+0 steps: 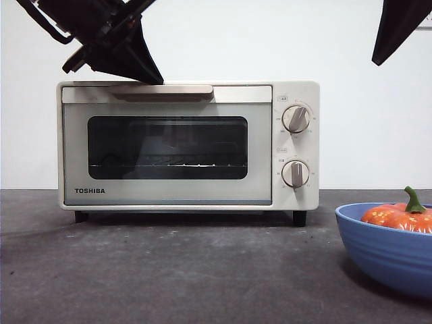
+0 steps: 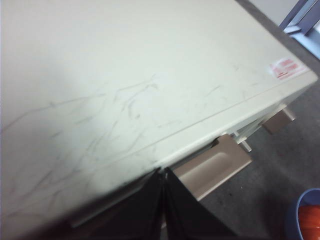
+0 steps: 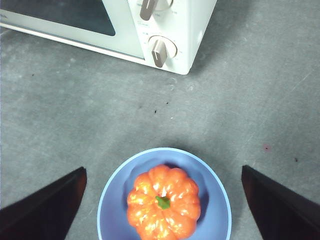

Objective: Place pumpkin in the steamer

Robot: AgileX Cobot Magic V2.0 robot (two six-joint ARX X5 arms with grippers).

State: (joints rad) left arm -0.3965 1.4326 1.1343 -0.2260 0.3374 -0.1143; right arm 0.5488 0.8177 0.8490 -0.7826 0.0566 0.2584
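The cream-white steamer (image 1: 187, 145) stands on the dark table with its glass door closed. My left gripper (image 1: 135, 64) is shut, its tips just above the bar handle (image 1: 162, 91) at the top of the door; the left wrist view shows the steamer's top (image 2: 125, 85) and the handle (image 2: 215, 167) right by the shut jaws (image 2: 162, 172). The orange pumpkin (image 3: 163, 202) with its green stem sits in a blue bowl (image 3: 117, 185), also seen at the front right as pumpkin (image 1: 398, 214) and bowl (image 1: 385, 246). My right gripper (image 3: 162, 210) hangs open high above the pumpkin.
Two round knobs (image 1: 295, 145) sit on the steamer's right panel. A wire rack (image 1: 165, 164) shows behind the glass. Dark grey table (image 1: 169, 270) stretches in front of the steamer, with the bowl at its front right.
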